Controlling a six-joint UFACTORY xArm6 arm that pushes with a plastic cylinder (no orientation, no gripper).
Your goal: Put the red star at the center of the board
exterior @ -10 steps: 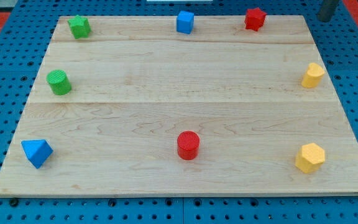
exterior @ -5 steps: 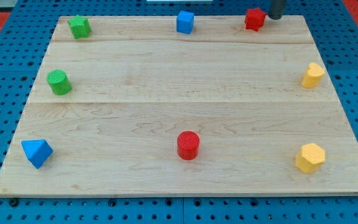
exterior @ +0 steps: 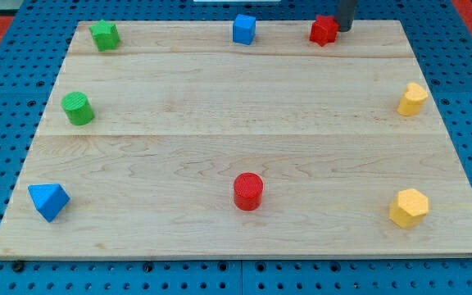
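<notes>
The red star (exterior: 324,29) sits near the board's top edge, right of the middle. My tip (exterior: 344,29) is right beside it on its right side, touching or almost touching it. The rod rises out of the view's top. The wooden board (exterior: 244,123) fills most of the view.
A blue cube (exterior: 244,29) stands left of the red star. A green star (exterior: 103,35) and green cylinder (exterior: 78,108) are at the left. A blue pyramid (exterior: 48,201), red cylinder (exterior: 248,191), yellow hexagon (exterior: 408,207) and another yellow block (exterior: 412,99) lie elsewhere.
My tip has moved left along the top edge, from the top right corner to the red star. The red star has shifted slightly left and down.
</notes>
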